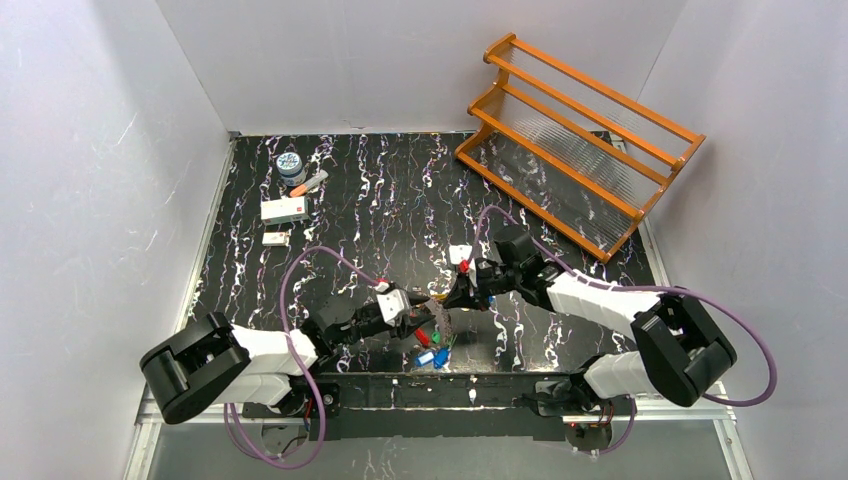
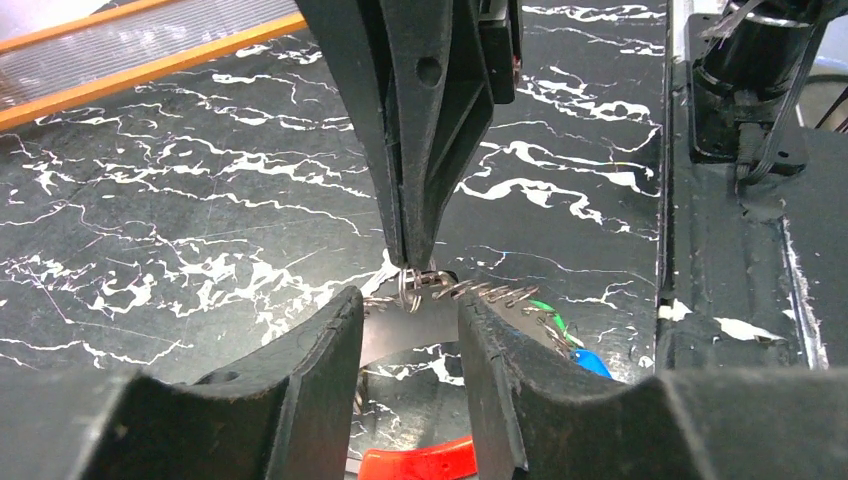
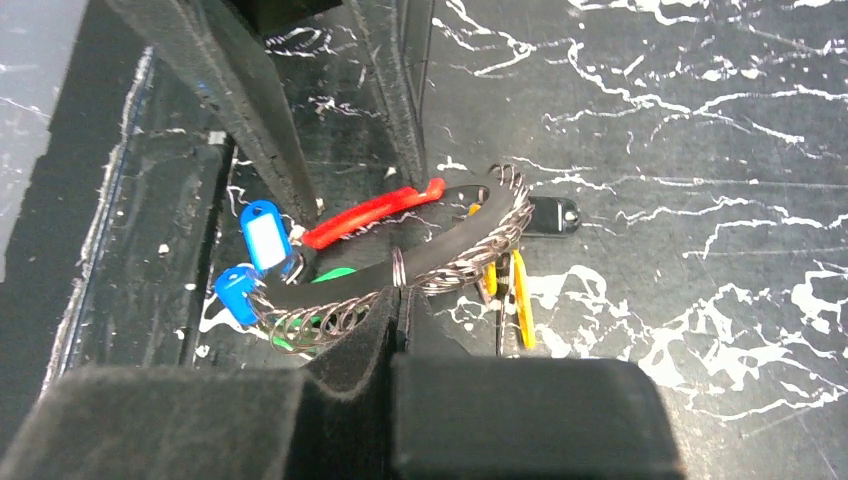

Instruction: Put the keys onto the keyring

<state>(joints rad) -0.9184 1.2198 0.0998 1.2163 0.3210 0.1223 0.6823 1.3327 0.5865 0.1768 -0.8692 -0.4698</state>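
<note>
The keyring (image 3: 440,240) is a dark band wound with silvery wire coil, carrying blue (image 3: 265,235), red (image 3: 375,212), green and yellow (image 3: 520,300) tags. My left gripper (image 2: 410,300) has the band across its fingertips and is closing on it; the red tag (image 2: 415,465) lies between its fingers. My right gripper (image 3: 400,320) is shut on a small split ring (image 3: 397,270) that loops round the band. It comes down from above in the left wrist view (image 2: 410,262). A black-headed key (image 3: 555,215) lies just beyond the band. From above, both grippers (image 1: 420,305) (image 1: 452,297) meet over the tags (image 1: 435,350).
An orange wooden rack (image 1: 580,140) stands at the back right. A small tin (image 1: 290,165), a marker (image 1: 310,183) and a white box (image 1: 284,210) sit at the back left. The black base rail (image 1: 430,385) runs along the near edge.
</note>
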